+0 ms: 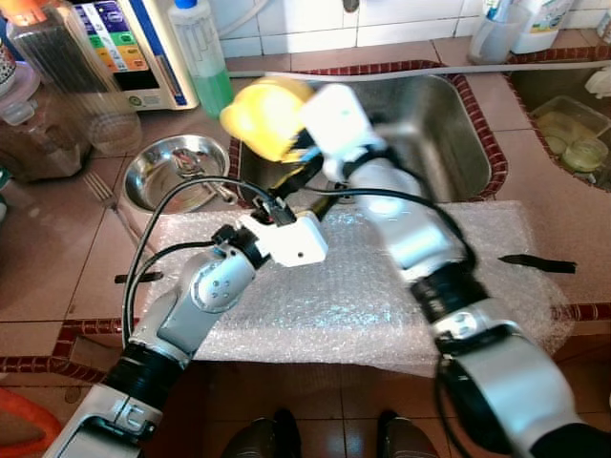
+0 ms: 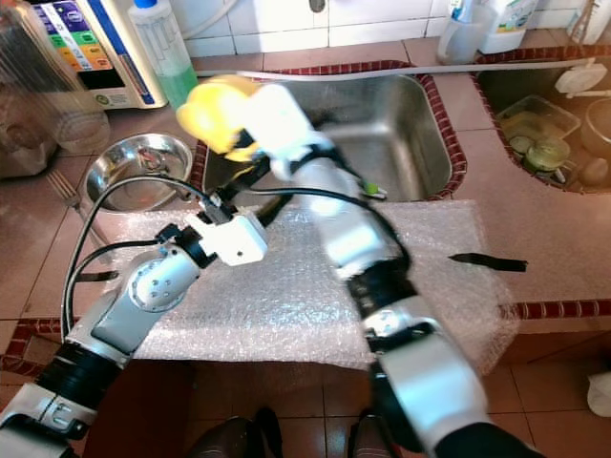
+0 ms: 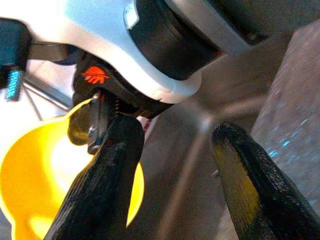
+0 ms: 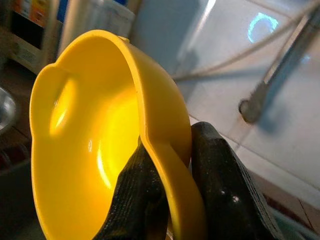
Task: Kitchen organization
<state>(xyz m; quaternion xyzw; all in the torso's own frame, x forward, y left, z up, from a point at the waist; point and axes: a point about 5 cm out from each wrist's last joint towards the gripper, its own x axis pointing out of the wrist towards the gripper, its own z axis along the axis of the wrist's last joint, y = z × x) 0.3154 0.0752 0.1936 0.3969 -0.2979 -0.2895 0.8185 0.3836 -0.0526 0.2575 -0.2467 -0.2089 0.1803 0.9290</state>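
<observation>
Yellow plastic bowl [image 4: 95,145] sits pinched by its rim between the right gripper [image 4: 175,180]'s two black fingers, one finger inside the rim and one outside, held up over the steel sink [image 1: 434,129]. Just below it the left gripper [image 3: 175,165] hangs with fingers spread apart and holding nothing, the bowl beyond its fingertips, above the bubble wrap [image 1: 353,296] on the counter.

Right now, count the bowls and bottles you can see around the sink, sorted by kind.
Yellow plastic bowl, pinched at its rim by the right gripper: 1
Steel bowl left of the sink: 1
Bottle of green liquid: 1
White bottle behind the sink on the right: 1
Total: at least 4
</observation>
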